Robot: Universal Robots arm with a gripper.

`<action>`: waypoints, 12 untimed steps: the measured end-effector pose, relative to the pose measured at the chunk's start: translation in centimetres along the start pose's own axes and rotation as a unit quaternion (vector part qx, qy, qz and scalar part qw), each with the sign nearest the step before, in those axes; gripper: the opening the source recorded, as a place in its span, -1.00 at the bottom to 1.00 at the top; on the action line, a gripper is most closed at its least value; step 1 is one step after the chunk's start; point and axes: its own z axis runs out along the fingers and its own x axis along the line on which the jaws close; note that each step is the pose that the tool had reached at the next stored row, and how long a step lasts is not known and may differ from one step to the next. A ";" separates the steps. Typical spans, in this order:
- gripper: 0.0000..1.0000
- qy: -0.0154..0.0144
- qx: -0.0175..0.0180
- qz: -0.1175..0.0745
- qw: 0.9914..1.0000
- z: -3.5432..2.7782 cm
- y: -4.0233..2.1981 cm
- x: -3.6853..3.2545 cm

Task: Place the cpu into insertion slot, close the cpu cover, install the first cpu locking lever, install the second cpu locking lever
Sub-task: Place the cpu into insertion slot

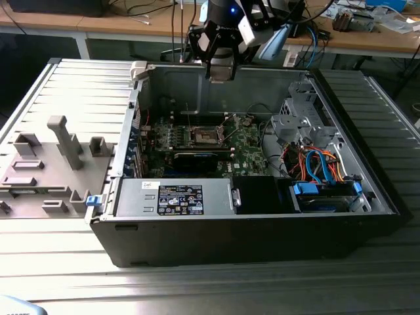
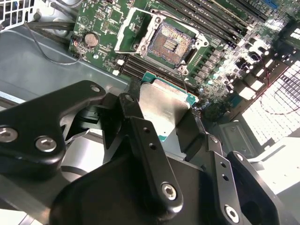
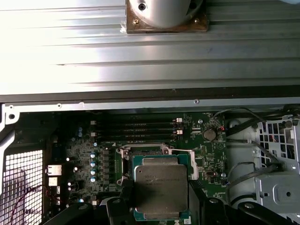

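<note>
My gripper [image 2: 161, 119] is shut on the cpu [image 2: 161, 107], a flat square chip with a dull silver top held by its two opposite edges. In the first wrist view the cpu [image 3: 161, 187] hangs in front of the insertion slot [image 3: 123, 164] and hides most of it. The second wrist view shows the insertion slot [image 2: 171, 43] bare, with a dark centre, some way beyond the chip. The cpu cover [image 2: 123, 32] lies folded open beside it. In the exterior view the gripper [image 1: 221, 69] hovers high over the case's rear wall, above the green motherboard [image 1: 248, 147] and insertion slot [image 1: 205, 136].
The open computer case [image 1: 197, 82] lies on a ribbed metal table. Inside are a black expansion card [image 1: 195, 157], a power supply [image 1: 174, 195] and a drive cage with coloured cables [image 1: 321, 164]. Memory slots [image 3: 133, 129] run beside the socket. A grey fixture [image 1: 59, 157] sits on the exterior view's left.
</note>
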 end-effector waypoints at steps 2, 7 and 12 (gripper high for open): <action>0.09 0.000 0.000 0.000 1.000 0.07 -0.01 0.00; 0.09 0.000 0.000 0.000 1.000 0.19 -0.02 0.00; 0.09 0.000 0.000 0.000 1.000 0.27 -0.02 -0.01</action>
